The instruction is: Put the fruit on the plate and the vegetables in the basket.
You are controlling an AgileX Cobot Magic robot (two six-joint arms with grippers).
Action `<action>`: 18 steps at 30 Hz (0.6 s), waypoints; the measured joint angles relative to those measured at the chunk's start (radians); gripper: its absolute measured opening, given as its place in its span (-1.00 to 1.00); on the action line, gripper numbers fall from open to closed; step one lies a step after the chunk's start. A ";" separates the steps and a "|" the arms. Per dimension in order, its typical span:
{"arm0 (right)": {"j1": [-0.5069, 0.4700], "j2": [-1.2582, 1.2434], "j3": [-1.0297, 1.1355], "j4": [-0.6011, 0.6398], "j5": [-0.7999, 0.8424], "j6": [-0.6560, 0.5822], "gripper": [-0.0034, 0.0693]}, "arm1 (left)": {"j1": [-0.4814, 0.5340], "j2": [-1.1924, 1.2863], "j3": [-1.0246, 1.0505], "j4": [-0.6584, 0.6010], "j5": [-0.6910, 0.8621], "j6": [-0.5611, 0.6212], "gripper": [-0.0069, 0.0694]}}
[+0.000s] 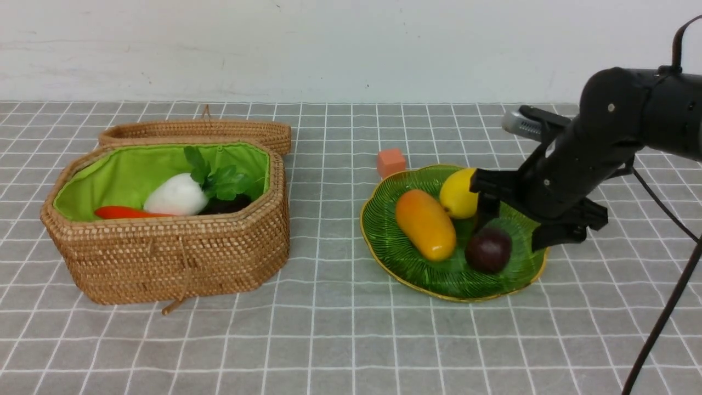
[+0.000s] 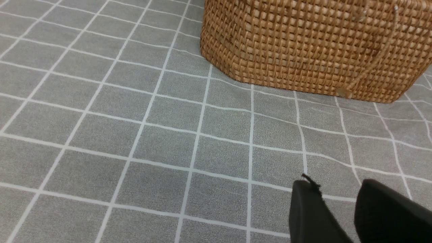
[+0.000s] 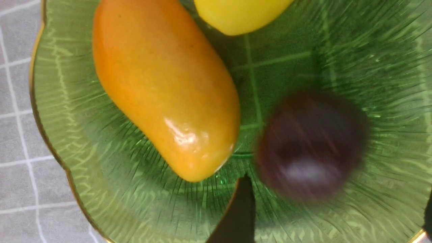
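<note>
the basket (image 1: 164,258) at nine o'clock holds the radish (image 1: 176,195) and other vegetables. the plate (image 1: 395,249) at three o'clock holds mango (image 1: 425,225), lemon (image 1: 458,195) and purple fruit (image 1: 488,250). the right gripper (image 1: 513,211) is spread wide above it, letting go. sorting looks done; next it should lift away. i cannot tell the left gripper's (image 2: 354,206) grip.

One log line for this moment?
right gripper: open above plate | purple fruit, mango, lemon: on plate | vegetables: in basket
</note>
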 joint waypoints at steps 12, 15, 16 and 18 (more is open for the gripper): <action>0.000 -0.276 0.025 -0.191 0.229 0.037 -0.10 | 0.000 0.000 0.000 0.000 0.000 0.001 -0.28; 0.000 -0.431 0.100 -0.217 0.241 0.046 -0.69 | 0.000 0.000 0.000 0.000 0.000 0.001 -0.28; 0.000 -0.441 0.106 -0.217 0.241 0.048 -0.72 | 0.000 0.000 0.000 0.000 0.000 0.001 -0.28; 0.000 -0.522 0.159 -0.217 0.241 0.049 -0.90 | 0.000 0.000 0.000 0.000 0.000 0.001 -0.28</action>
